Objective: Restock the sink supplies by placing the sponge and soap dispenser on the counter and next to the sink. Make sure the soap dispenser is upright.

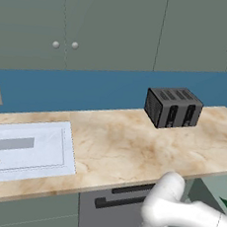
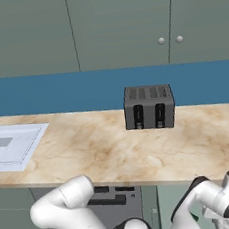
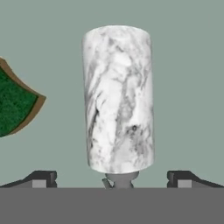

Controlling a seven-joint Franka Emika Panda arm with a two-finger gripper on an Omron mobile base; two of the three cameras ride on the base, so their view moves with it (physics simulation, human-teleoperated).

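Marbled soap dispenser (image 3: 118, 100) between spread claw (image 3: 112, 178) tips (sponge (image 3: 15, 103) beside).

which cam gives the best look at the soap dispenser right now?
Hand view. The soap dispenser sits centred and close, a marbled grey cylinder with its pump end at the bottom of the view, between the open gripper fingertips, and the sponge lies off to one side. The base views look over the counter, toaster and sink instead.

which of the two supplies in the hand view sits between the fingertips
The soap dispenser, the marbled grey cylinder centred between the open gripper tips; the green sponge lies off to the side.
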